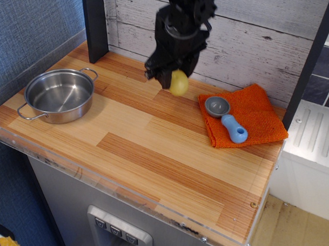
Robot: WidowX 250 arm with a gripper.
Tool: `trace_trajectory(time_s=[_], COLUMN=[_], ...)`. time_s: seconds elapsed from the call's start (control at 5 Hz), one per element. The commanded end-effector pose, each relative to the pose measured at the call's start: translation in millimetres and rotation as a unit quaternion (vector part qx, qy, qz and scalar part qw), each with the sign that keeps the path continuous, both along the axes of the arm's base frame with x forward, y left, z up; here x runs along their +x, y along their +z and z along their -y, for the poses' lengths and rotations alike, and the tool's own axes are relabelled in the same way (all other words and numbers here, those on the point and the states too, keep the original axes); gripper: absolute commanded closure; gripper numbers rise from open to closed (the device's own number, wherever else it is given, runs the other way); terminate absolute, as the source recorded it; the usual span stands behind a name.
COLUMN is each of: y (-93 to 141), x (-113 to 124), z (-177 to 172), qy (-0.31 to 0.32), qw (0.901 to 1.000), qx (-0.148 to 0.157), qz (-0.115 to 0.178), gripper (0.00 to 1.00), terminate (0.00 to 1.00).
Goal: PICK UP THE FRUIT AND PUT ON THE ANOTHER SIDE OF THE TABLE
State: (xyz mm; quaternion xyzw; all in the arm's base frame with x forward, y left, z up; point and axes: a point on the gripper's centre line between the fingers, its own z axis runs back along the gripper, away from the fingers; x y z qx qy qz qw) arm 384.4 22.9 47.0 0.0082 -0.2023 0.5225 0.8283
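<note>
The pale-yellow fruit [179, 83] is held in my black gripper [172, 80], which is shut on it and carries it above the wooden table [153, 133], near the back middle. The fruit hangs just left of the orange cloth and well right of the steel pot. The arm comes down from the top of the view and hides part of the back wall.
A steel pot [59, 94] stands at the left end of the table. An orange cloth [242, 116] at the back right bears a blue-handled grey scoop [225, 117]. A dark post [94, 23] stands at the back left, another at the right edge.
</note>
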Motion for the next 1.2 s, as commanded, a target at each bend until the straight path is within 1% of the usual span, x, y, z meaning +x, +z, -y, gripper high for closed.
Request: trace_trajectory(time_s=[0.0,0.2,0.8,1.0], y=[4.8,3.1,13.1,21.9], x=[10.3,13.4,5.2,5.2], z=[1.0,-3.0,-2.8,-2.2], qy=[-0.002,0.006,0.01,0.014], qw=[0.9998,0.9999,0.9999,0.9998], qx=[0.002,0.008,0.004,0.003], qz=[0.018,0.008,0.009,0.015], gripper=[1.0,0.0,0.0,0.0], terminate=[0.0,0.0,0.0,0.0])
